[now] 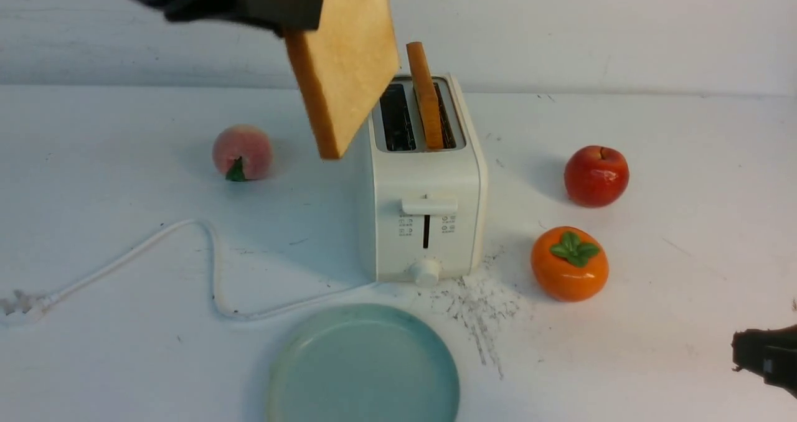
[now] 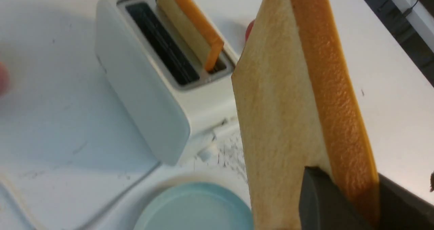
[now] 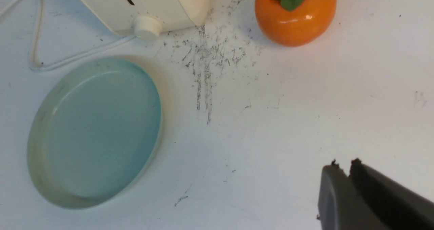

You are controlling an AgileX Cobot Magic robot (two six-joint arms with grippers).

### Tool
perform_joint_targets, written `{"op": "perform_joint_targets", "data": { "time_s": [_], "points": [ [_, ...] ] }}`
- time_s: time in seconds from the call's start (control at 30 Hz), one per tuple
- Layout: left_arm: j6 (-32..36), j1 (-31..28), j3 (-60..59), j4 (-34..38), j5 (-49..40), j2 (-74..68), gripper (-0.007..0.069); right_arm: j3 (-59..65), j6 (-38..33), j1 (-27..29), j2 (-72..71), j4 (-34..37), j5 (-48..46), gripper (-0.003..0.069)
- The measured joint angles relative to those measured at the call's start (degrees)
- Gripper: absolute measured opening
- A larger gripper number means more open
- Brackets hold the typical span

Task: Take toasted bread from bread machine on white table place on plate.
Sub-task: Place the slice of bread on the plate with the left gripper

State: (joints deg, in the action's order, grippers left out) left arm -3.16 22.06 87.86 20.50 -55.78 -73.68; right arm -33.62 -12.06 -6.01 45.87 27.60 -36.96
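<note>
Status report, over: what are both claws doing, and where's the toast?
Left gripper shut on slice, aloft by toaster's left side. Other slice standing in right slot. Right gripper shut, empty, off aside. Plate bare, nothing blocking.

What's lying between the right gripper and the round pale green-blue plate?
Nothing: between the right gripper and the round pale green-blue glazed plate is only bare white table with a few dark scratch marks, seen in the right wrist view.
</note>
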Motion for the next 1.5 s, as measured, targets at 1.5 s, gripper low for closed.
{"op": "perform_joint_targets", "data": {
  "time_s": [1.5],
  "points": [
    [55.09,0.00,-52.32,60.20,31.97,-6.99,0.0182,0.00,0.00,0.00,0.00,0.03,-1.33,0.0106]
  ]
}}
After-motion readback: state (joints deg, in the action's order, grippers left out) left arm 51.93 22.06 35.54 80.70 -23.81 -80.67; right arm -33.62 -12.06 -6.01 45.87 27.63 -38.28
